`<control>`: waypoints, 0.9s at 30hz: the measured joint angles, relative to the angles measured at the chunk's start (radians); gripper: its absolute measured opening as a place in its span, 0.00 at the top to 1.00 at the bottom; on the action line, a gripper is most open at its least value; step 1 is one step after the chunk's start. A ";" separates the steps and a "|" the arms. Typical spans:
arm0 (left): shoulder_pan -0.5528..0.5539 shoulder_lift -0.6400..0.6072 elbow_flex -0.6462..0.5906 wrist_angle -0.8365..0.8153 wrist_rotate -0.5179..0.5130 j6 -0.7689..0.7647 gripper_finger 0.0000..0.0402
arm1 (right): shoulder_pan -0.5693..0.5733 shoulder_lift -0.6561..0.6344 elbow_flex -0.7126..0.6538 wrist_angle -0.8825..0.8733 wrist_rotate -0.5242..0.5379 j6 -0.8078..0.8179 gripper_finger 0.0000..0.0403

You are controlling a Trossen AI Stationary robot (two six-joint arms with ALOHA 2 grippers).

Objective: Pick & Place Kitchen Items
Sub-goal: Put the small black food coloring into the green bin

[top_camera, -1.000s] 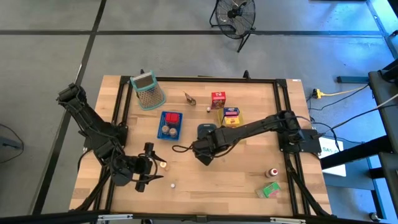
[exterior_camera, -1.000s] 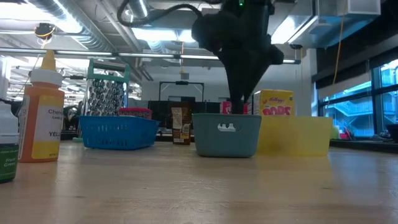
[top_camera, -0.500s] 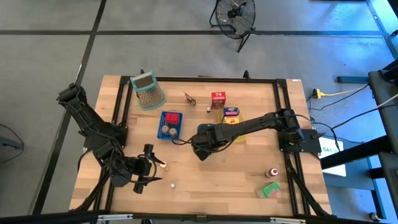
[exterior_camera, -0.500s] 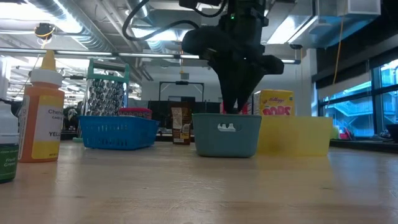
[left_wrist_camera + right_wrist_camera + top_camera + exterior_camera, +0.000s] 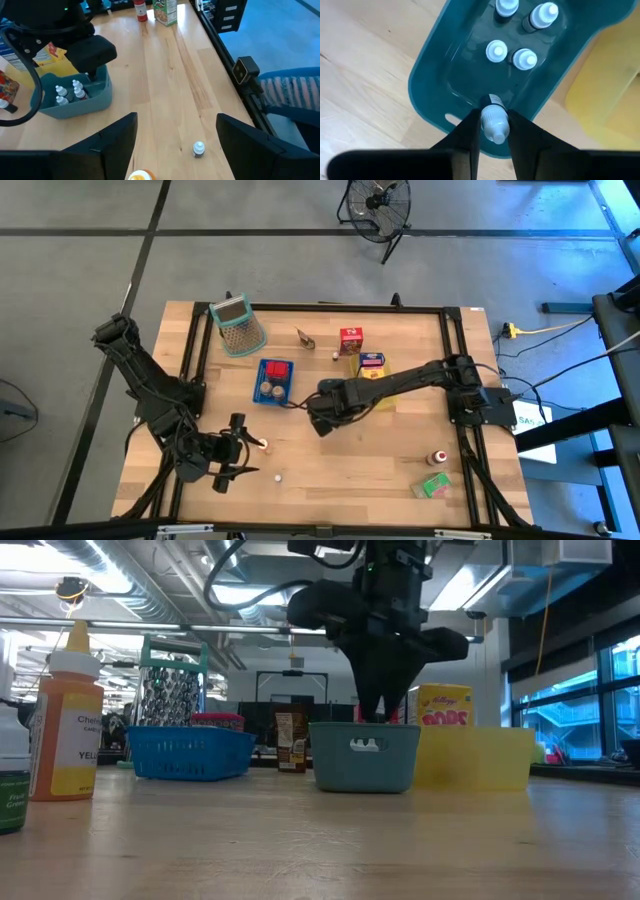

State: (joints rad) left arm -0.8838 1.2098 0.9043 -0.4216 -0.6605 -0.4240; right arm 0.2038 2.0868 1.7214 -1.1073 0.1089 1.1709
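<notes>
My right gripper points down over the grey-blue tray, shut on a small white-capped bottle. Several more bottles of this kind stand upright on the tray's floor. In the high view the right gripper sits at the table's middle. Over the near left part of the table my left gripper is open and holds nothing. An orange bottle and a tiny white-capped piece stand on the wood near it. My right gripper pinches the small bottle at its white cap between its two fingers, coming from above and pointing down. The bottle hangs upright with its dark lower end just inside one end of the tray. I cannot tell whether it touches the floor.
A blue tray holds a red carton and round pieces. A yellow tray holds a blue-purple carton. At the far side are a mesh grater, a red carton and a small brown carton. Near right: a red-capped bottle and a green carton.
My right gripper has rolled about its downward line above the grey-blue tray, keeping the small bottle pinched and staying over the same end of the tray.
</notes>
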 joint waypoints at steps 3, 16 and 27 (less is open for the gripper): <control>0.000 0.000 0.000 0.000 0.000 0.000 0.34 | -0.007 0.001 0.000 -0.001 0.000 0.000 0.80; 0.000 0.000 0.000 -0.001 0.001 0.000 0.34 | -0.009 0.040 0.000 -0.003 -0.005 0.000 0.80; 0.000 0.000 0.000 -0.001 0.000 0.026 0.34 | -0.009 0.071 0.001 0.029 -0.016 -0.005 0.80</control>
State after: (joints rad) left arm -0.8837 1.2098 0.9039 -0.4221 -0.6605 -0.3981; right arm 0.1944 2.1579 1.7226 -1.0778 0.0928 1.1664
